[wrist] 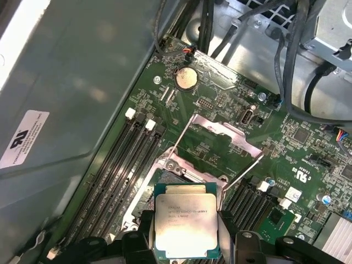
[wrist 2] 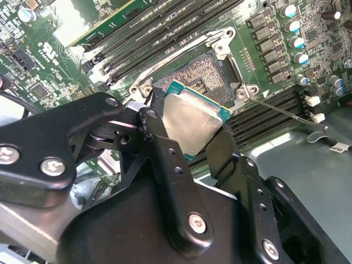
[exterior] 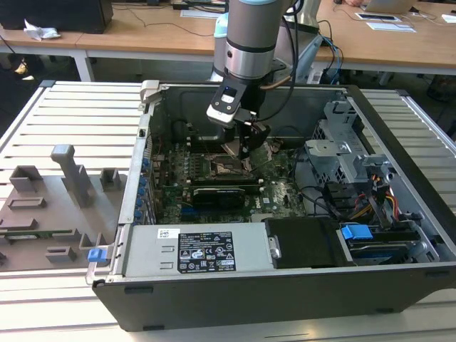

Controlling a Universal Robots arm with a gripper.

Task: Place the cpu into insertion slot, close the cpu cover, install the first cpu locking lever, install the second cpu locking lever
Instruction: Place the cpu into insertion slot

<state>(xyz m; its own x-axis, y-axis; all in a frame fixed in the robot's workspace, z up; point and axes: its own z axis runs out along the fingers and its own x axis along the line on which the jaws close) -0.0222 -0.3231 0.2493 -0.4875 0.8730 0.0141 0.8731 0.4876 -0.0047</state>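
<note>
My gripper is shut on the cpu, a flat silver-topped chip with a green edge, pinched by its two sides between black fingers. The chip hangs tilted just above and beside the insertion slot, whose brownish pin field lies bare inside its metal rim. In the first wrist view the cpu has the cpu cover beyond it, a silver frame swung up and open. A thin locking lever sticks out beside the socket. In the exterior view the gripper hovers over the slot inside the computer case.
Long black memory slots flank the socket on both sides. Cables and a drive cage stand at the exterior view's right. The power supply and case walls enclose the board. A grey fixture lies outside.
</note>
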